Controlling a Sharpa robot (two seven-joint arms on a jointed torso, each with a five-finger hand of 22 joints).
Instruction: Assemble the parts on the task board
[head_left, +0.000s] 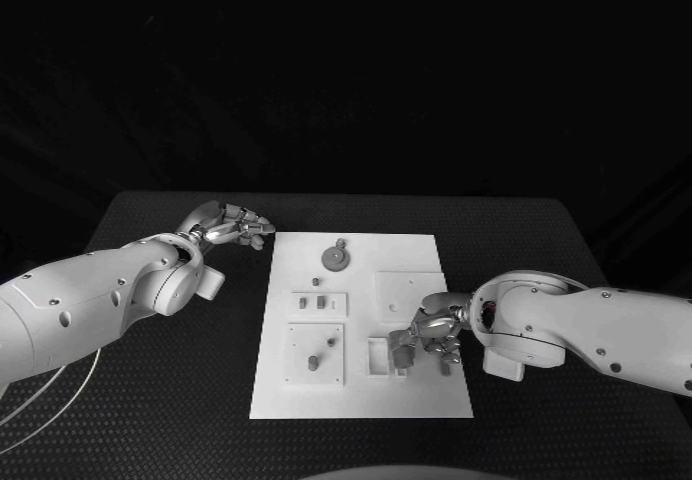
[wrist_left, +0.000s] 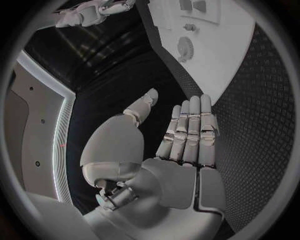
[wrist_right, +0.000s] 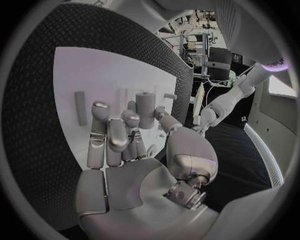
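Table: a black, textured surface is seen, on which the task board is laid at the middle.
Task board: a white rectangular plate is laid lengthwise from far to near; several raised white blocks are set on it, and small grey parts are seen on them.
Left arm: a white arm is brought in from the left, and its hand is carried off the board, above the black table.
Right arm: a white arm is brought in from the right, with its hand placed over the near right part of the board.
Left hand: it is held just beside the far left corner of the board; in the left wrist view the fingers are stretched out straight and close together, the thumb is set apart, and nothing is held.
Right hand: it is lowered over the near right blocks; in the right wrist view a short grey cylinder is seen at the fingertips, but whether it is gripped cannot be told.
Round part: a grey disc is laid on the far middle of the board, well apart from both hands.
Small parts: little grey pieces are seen on the near left block.
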